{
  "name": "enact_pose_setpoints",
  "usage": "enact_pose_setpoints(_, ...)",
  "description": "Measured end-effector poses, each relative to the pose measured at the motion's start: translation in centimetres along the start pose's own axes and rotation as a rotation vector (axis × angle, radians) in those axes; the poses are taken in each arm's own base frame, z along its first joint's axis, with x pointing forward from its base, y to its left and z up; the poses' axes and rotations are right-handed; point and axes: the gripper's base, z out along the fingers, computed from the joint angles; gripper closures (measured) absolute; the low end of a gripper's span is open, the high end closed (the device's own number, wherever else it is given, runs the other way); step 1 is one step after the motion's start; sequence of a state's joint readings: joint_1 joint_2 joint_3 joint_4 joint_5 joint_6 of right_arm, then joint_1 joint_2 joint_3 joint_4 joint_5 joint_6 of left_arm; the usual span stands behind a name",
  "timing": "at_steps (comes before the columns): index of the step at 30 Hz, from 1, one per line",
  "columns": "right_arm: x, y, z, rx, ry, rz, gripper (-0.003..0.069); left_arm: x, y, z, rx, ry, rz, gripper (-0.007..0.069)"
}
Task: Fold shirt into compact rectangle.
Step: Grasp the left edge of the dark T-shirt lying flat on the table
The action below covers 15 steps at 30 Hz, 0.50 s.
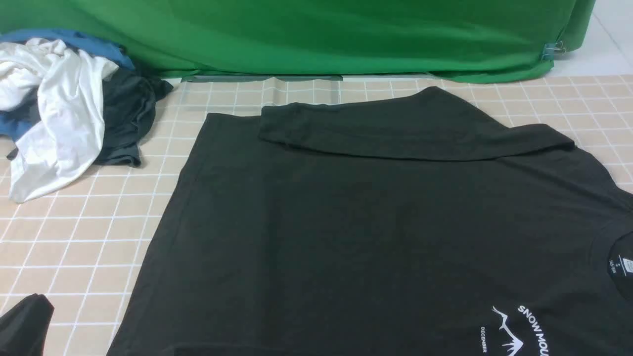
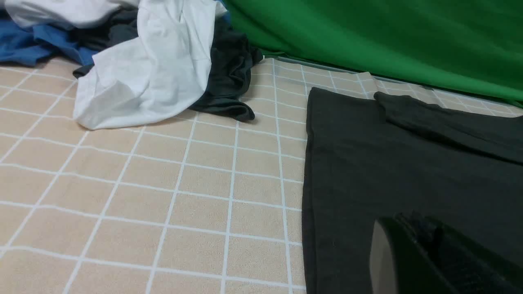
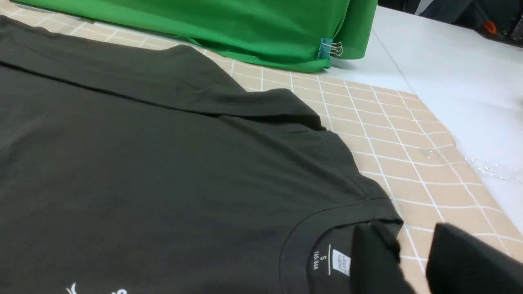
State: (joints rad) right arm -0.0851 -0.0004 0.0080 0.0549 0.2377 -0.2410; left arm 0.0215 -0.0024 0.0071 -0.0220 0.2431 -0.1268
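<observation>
A test bench in a lab or recording studio: a green backdrop cloth (image 1: 346, 34), held by a binder clip (image 3: 330, 49), hangs behind a white surface (image 3: 449, 73) covered by a gridded beige mat (image 1: 74, 237), where a black shirt (image 1: 346, 222) lies spread near a heap of other garments (image 1: 59, 113).

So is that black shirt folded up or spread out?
Mostly spread: the shirt lies flat, only its far sleeve folded over it.

The black shirt (image 1: 346, 222) was laid flat across the checked mat (image 1: 74, 237), its far sleeve folded inward over the body, collar toward the right edge, white logo near the front edge.
</observation>
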Motion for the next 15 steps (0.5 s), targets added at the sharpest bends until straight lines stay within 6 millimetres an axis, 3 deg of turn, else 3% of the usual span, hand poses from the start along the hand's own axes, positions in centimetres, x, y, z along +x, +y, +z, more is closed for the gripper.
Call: enact_pose_setpoints(15,0.0,0.0,0.0,0.0,0.0,0.0,0.0417,0.0,0.03,0.0,-0.004,0.0,0.015,0.0611)
